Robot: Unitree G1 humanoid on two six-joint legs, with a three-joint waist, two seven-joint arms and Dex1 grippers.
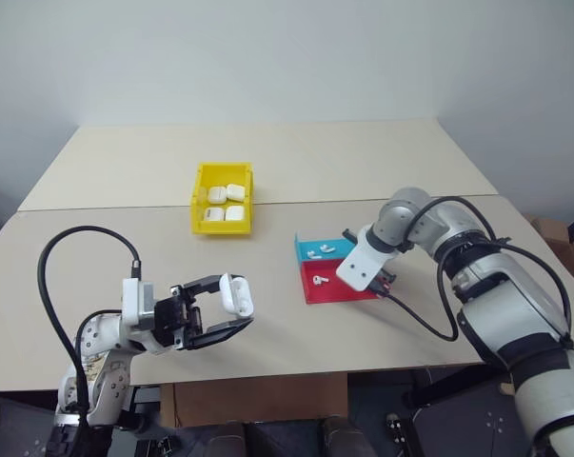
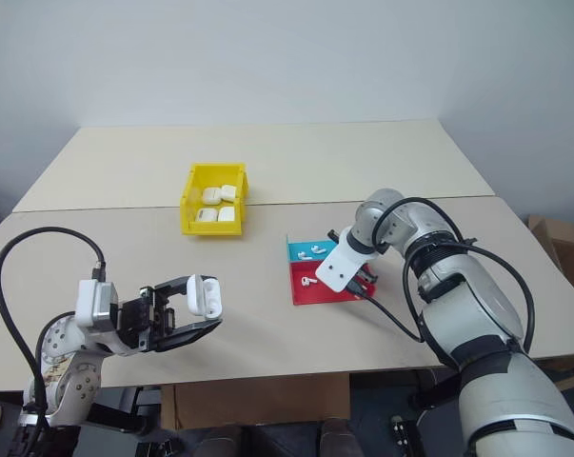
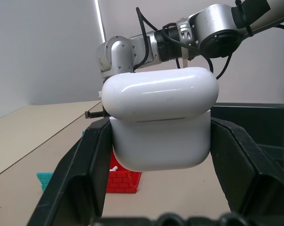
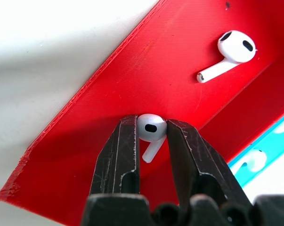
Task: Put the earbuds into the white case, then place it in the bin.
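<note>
Right tool (image 4: 150, 136) is down over the red half of the tray (image 4: 109, 94), fingers pinched on one earbud (image 4: 151, 128). The bud's round head sits right between the fingertips, and its short stem points back toward the wrist, running along the fingers. Just beyond the tips, farther along the red floor, lies a second earbud (image 4: 232, 52) on its side, stem slanting back toward the tool and head away from it. Off to one side of the tool, past the red wall, the teal half of the tray (image 1: 317, 249) holds more earbuds (image 1: 319, 250).

Over to the left tool (image 1: 231, 310): it's raised above the near bench (image 1: 382, 343) edge, pointing across toward the right arm, and its two black fingers clamp the white case (image 3: 159, 120) by its flanks. The case stands upright in the grip, lid on top, seam running level from finger to finger, long axis spanning the jaws; whether the lid is fully closed I can't tell. Beyond the case, the right arm and the tray sit straight ahead of this tool.

Well apart from both tools, farther back on the bench, the yellow bin (image 1: 222, 196) holds four white cases (image 1: 226, 204), long side running away from the robot.
</note>
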